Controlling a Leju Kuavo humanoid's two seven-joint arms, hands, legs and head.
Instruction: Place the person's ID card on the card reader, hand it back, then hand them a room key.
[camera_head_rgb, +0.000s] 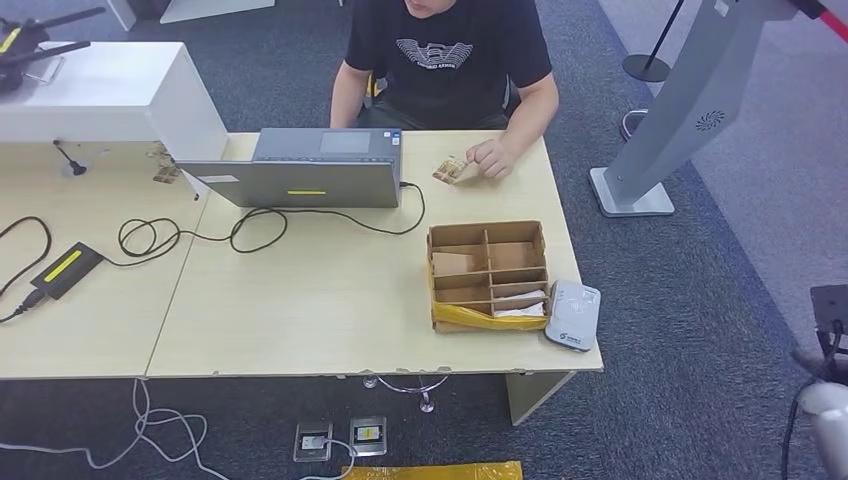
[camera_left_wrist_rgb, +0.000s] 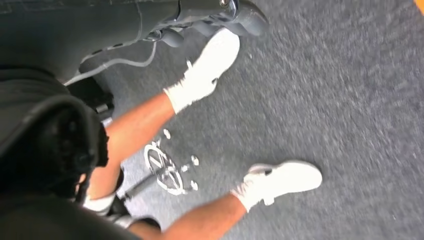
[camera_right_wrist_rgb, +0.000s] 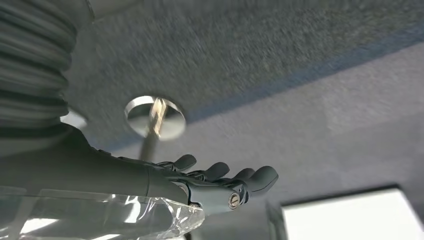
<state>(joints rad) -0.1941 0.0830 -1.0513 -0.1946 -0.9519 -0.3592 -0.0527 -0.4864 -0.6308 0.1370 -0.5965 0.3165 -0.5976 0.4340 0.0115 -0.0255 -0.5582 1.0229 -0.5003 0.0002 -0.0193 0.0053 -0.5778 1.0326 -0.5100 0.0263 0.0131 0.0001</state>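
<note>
Person (camera_head_rgb: 440, 60) in black shirt sat at the table's far edge, one hand (camera_head_rgb: 492, 157) holding the ID card (camera_head_rgb: 450, 170) tilted in the fingers near that edge. White card reader (camera_head_rgb: 573, 315) lay at the near right corner, touching the divided cardboard box (camera_head_rgb: 487, 272). Laptop (camera_head_rgb: 310, 170) sat toward the far edge, cables trailing left. Right hand (camera_right_wrist_rgb: 220, 182) hung off the table over carpet, fingers extended and spread, holding nothing. Left hand's state: cannot tell; its wrist view showed a seated person's legs and white shoes (camera_left_wrist_rgb: 205, 70).
</note>
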